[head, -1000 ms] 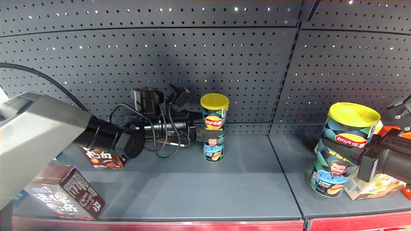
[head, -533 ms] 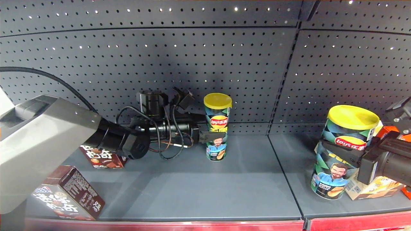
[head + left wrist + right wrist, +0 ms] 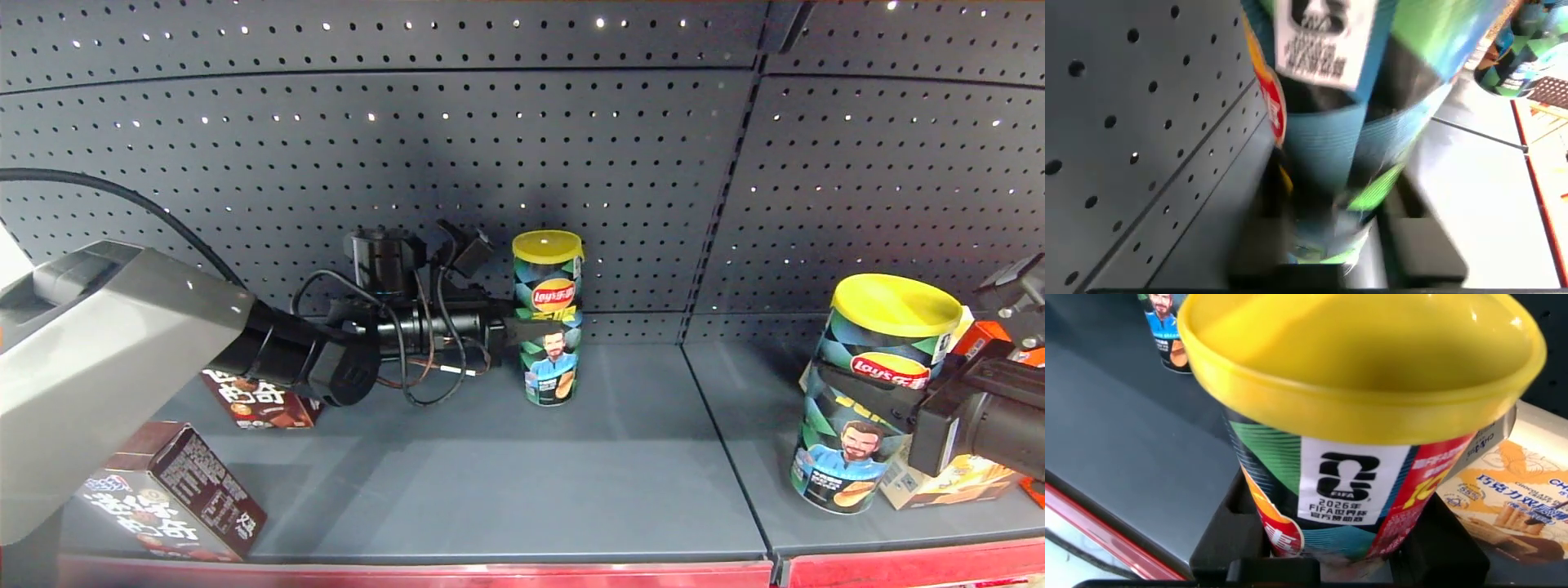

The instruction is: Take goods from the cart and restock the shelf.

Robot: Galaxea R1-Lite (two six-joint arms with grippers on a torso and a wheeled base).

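Carried the centre can (image 3: pixel 549 318) a touch higher in the frame and closer to the pegboard (image 3: pixel 408 147) over the last second; lowered the near can (image 3: pixel 873 392) slightly at the right edge.

Gripping the centre can around its middle with the left gripper (image 3: pixel 545 331), jaws closed on its sides. Holding it upright at mid-frame, deep on the shelf (image 3: pixel 490 474), just in front of the pegboard; cannot tell whether its base touches the shelf. Clamping the near can with the right gripper (image 3: pixel 849 384) in the same way, upright at the right of the frame, right beside a beige box (image 3: pixel 955 482).

Judging progress: two cans brought to the shelf, neither let go yet. Left to do: set each down, open the jaws, back out, then return for more goods.

Room for moving: wide bare shelf across the lower middle of the frame, between the centre can and the red front lip (image 3: pixel 408 572). Little room behind the centre can, so no pushing further back. Watch the two brown boxes (image 3: pixel 175 490) at lower left under the left arm on withdrawal. On the right, mind the beige box and the front lip close below the near can.
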